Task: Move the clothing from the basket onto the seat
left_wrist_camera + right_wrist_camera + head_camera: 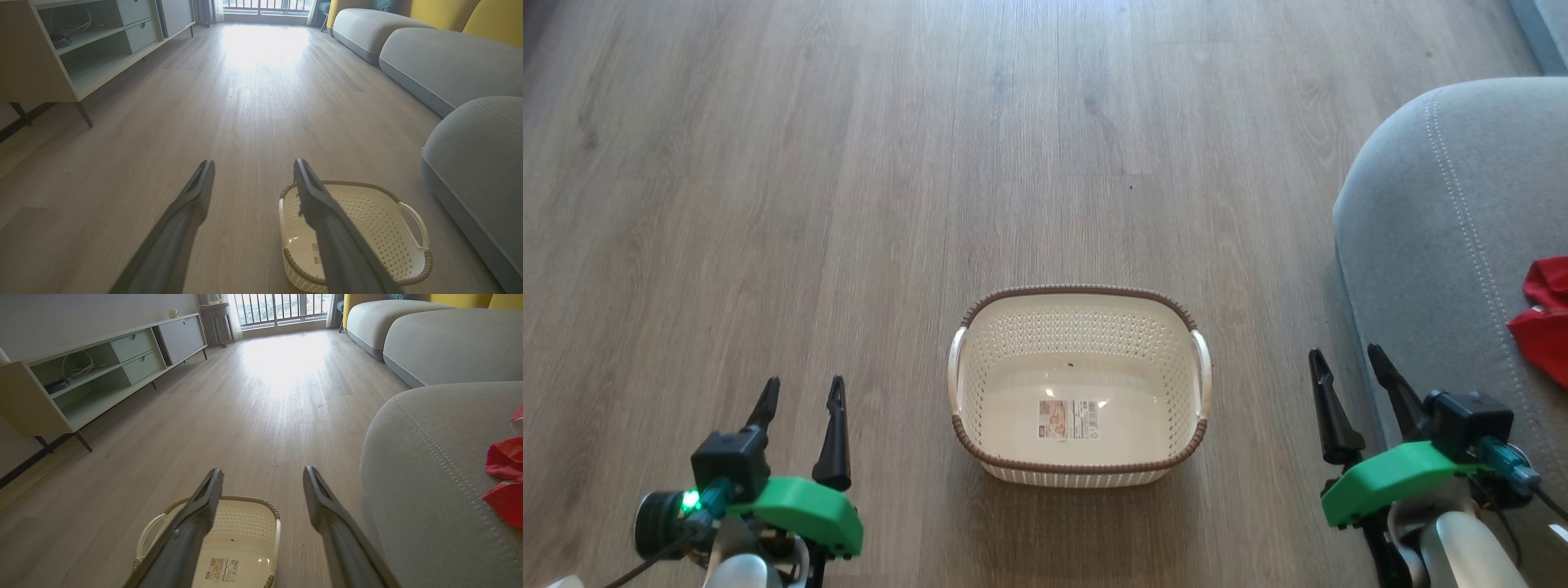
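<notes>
One basket [1078, 335] stands on the wood floor [849, 163] in the lower middle of the head view, its pale bottom bare around a small label [1067, 419]. Its brown rim runs all round, with a handle on each short side.

At the right edge of that view, red clothing [1543, 322] lies on top of the grey seat [1437, 212], cut off by the frame and well apart from the basket. A double line of stitching runs down the seat just left of the red cloth. In the right wrist view the clothing is at the right edge, mid-height, with a bit of white above the red.

At lower left, the left fingers [833, 433] are spread wide over bare floor and grip nothing. At lower right, the right fingers [1331, 416] are also spread wide and grip nothing; they sit just beside the seat's near edge. The basket lies between the two pairs, touching neither.

In the left wrist view a low cabinet [41, 69] with open shelves stands at upper left, and more grey cushions line the upper right.
</notes>
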Available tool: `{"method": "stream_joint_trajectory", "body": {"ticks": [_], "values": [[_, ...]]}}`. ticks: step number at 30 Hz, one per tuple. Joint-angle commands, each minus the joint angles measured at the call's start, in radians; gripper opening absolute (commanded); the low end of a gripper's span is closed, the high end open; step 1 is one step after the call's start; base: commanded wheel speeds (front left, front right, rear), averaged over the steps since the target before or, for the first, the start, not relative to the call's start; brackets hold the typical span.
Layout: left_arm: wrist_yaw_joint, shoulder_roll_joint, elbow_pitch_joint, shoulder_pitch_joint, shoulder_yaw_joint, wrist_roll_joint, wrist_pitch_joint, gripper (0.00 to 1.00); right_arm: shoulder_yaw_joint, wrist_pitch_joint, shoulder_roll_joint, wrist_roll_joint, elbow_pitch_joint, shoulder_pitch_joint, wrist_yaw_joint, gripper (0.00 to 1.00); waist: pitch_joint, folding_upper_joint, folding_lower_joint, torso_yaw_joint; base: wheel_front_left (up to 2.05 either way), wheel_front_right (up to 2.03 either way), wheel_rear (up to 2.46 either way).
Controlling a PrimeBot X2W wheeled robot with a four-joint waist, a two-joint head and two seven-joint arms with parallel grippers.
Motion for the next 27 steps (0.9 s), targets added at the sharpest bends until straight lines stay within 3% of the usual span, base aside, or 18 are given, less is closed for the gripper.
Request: {"method": "stream_joint_trajectory", "body": {"ticks": [1,10,27], "values": [[0.012,0.004,-0.038,-0.034,0.024,0.006,-0.013,1.0,0.016,-0.009,0.004,-0.011,-0.038,-0.033,0.0,1.0,0.0,0.0,0.0001,-0.001,0.0,0.0,0.0],[0.038,0.004,-0.051,-0.03,0.031,0.001,-0.013,1.0,0.012,-0.009,0.011,-0.015,-0.041,-0.033,0.0,1.0,-0.001,0.0,0.0001,-0.005,0.0,0.0,0.0],[0.036,0.004,-0.043,-0.021,0.04,-0.008,-0.013,1.0,0.023,-0.009,0.017,-0.017,-0.04,-0.03,0.0,1.0,-0.005,0.0,0.0001,-0.011,0.0,0.0,0.0]]}}
